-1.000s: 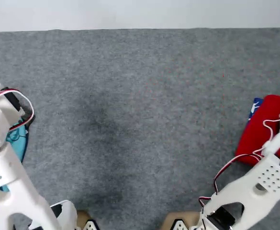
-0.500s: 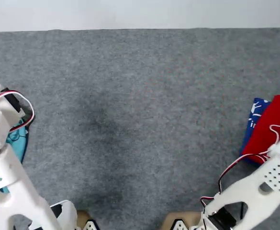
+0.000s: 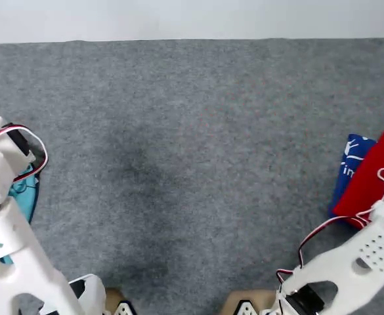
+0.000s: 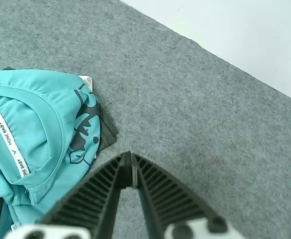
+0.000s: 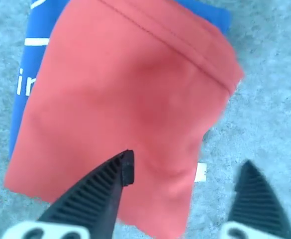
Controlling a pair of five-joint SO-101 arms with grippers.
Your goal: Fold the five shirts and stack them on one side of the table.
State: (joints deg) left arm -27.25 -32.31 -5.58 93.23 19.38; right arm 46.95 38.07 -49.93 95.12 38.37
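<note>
The step in hand, as I judge it, is leaving the folded red shirt (image 5: 125, 89) squarely on the blue shirt (image 5: 31, 69) at the right edge of the grey mat (image 3: 192, 131). To do that well I should lift my right gripper (image 5: 187, 169) straight up with the jaws wide, so that neither tip snags the cloth and pulls the fold open or slides the red shirt off the blue one. The red shirt sits a little askew, with a strip of blue showing along one side, so a gentle nudge to square the edges may be worth making if the stack is to take more shirts. My right jaws are spread wide and hold nothing: one tip hangs over the red cloth, the other over the mat just beside the shirt's edge and its small white tag (image 5: 201, 173). I cannot tell whether the tip over the cloth touches it. My left gripper (image 4: 132, 162) has its jaws pressed together on nothing, above bare mat just beside the rumpled teal shirt (image 4: 36, 114) at the left edge, well apart from the stack. That shirt lies over a darker garment (image 4: 107, 132), so when I go for it I should pinch the teal layer alone.
</note>
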